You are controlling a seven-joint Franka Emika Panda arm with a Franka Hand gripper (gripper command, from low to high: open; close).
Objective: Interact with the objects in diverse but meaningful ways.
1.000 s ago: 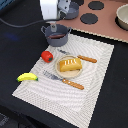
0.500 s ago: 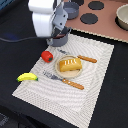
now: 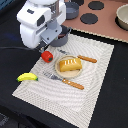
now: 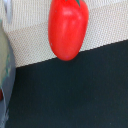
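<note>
Yellow comes first as you scan from the exterior view's left: the banana (image 3: 27, 77) lies at the near left edge of the striped placemat (image 3: 95, 75), well apart from everything else. Next you meet the white robot arm (image 3: 41, 22), which hangs over the mat's far left corner and partly hides its own gripper, so you cannot tell whether the jaws are apart or together. Just below the arm's housing sits the red tomato (image 3: 47, 56), on the mat near its left edge. Your wrist view shows that same tomato (image 4: 67, 27) close up, resting at the edge where the woven mat meets the dark table (image 4: 75, 95), with no finger visibly touching it. A grey pot (image 3: 62, 36) is partly covered by the arm.

Moving right, the golden bread loaf (image 3: 69, 64) rests on a small plate (image 3: 64, 74) in the middle of the mat. A fork (image 3: 65, 80) with an orange handle lies just in front of the plate, and a knife (image 3: 80, 57) with a matching handle lies just behind it. Farther right, past the mat, you see a brown stovetop board (image 3: 107, 25) with dark round burners, and a pale bowl (image 3: 122, 16) at its far right corner.
</note>
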